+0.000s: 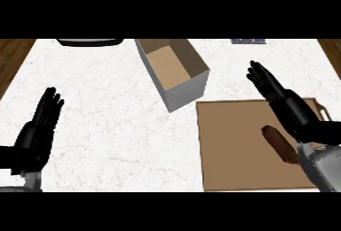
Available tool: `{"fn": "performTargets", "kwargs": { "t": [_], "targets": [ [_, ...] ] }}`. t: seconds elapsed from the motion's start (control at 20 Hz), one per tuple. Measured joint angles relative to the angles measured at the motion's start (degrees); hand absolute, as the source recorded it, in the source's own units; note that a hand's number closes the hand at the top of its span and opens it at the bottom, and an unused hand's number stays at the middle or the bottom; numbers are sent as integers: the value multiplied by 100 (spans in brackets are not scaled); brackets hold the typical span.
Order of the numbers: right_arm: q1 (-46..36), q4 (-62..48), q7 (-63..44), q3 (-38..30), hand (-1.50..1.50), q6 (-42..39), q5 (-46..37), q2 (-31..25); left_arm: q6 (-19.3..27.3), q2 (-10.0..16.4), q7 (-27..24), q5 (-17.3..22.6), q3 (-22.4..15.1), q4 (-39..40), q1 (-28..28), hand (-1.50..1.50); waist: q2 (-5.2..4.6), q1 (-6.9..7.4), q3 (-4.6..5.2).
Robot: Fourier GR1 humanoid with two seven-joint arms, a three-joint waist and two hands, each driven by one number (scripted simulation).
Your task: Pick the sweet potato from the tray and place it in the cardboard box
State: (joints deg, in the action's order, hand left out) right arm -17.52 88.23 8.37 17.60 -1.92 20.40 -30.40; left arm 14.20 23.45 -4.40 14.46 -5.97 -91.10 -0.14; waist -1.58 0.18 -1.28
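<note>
Near right, on tray (233, 149): sweet potato (279, 144), in tray's right half, long axis near-to-far, far end tipped slightly left. Right hand (293, 108) just right of it, fingers straight, holding nothing, fingertips aimed far-left, past its far end. Sweet potato lies by wrist, nearer than fingertips; hand likely must draw back near before closing. Box (190, 90) far-left of tray, top open. Left hand (36, 131) at left, flat, resting, well apart.
</note>
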Motion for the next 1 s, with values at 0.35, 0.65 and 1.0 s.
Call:
{"fn": "performTargets", "kwargs": {
  "t": [0.35,0.65,1.0],
  "targets": [
    [228,-334,435,-1263,150,39,-384,-1358,97,-130,452,259,148,-138,-112,0,149,-207,131],
    [785,-1218,1632,-1814,-150,781,-1550,-2002,124,-324,889,492,81,-267,-264,0,145,-155,118],
    [1171,-806,1961,-1666,-150,666,-2542,-2798,127,-428,1088,469,32,-271,-397,0,172,-98,132]
  ]
}}
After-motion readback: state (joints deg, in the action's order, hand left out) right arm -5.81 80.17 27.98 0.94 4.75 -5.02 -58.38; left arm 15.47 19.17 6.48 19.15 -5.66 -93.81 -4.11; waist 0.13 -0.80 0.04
